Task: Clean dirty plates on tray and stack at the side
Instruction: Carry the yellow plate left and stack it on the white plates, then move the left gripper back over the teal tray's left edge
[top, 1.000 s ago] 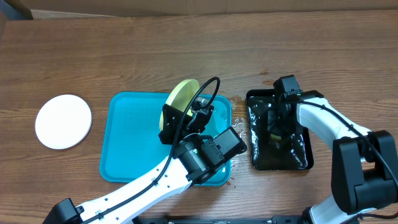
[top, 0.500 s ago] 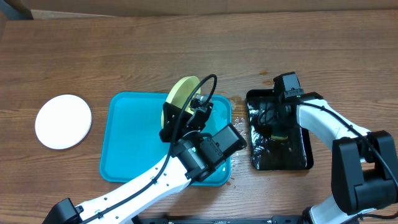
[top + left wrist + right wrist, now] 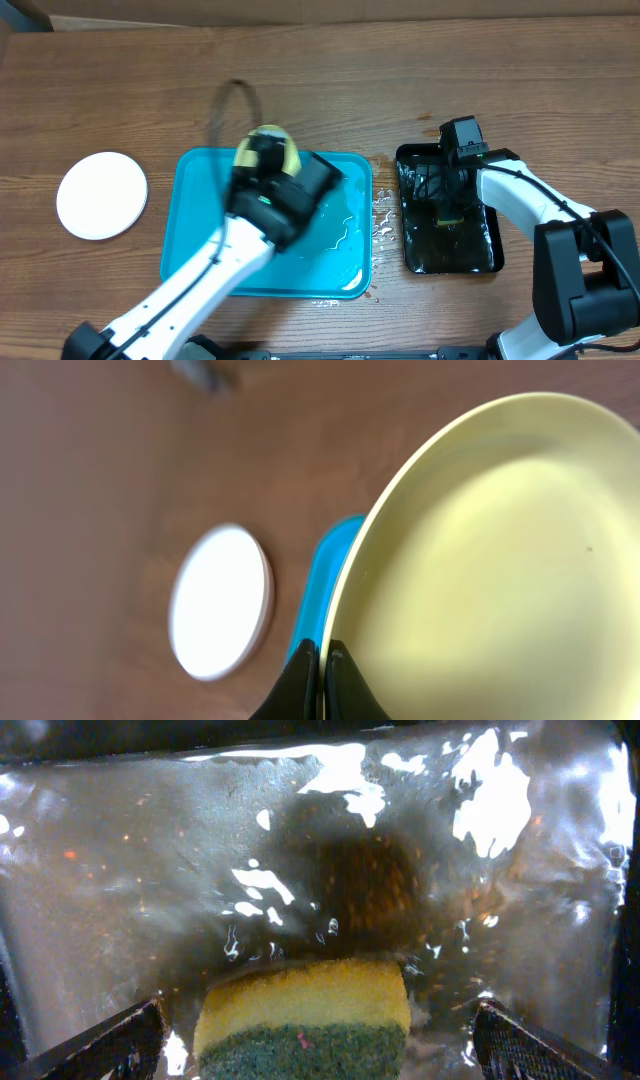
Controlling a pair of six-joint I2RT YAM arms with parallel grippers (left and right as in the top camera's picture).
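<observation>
Now, left gripper (image 3: 322, 663): clamped on the rim of the yellow-green plate (image 3: 500, 560). The left wrist view shows both fingertips pressed together on the plate's edge. From overhead the arm is a blur and the grip cannot be made out.
yellow-green plate: lifted and steeply tilted above the far edge of the tray (image 3: 200, 270). Overhead only a sliver shows past the arm, while the left wrist view fills with its pale inner face.
white plate (image 3: 101, 195): flat on the table (image 3: 300, 70), left of the tray and apart from it. It shows in both the overhead and left wrist views.
right gripper (image 3: 447, 195): over the black tray (image 3: 490, 255), fingers (image 3: 110, 1045) spread wide with nothing gripped.
sponge (image 3: 305, 1010): yellow over green, lying in the wet black tray between the spread fingers and touching neither. It is plain in the right wrist view but only a small yellow patch from overhead.
water drops (image 3: 385, 215): on the table between the two trays, seen only from overhead.
</observation>
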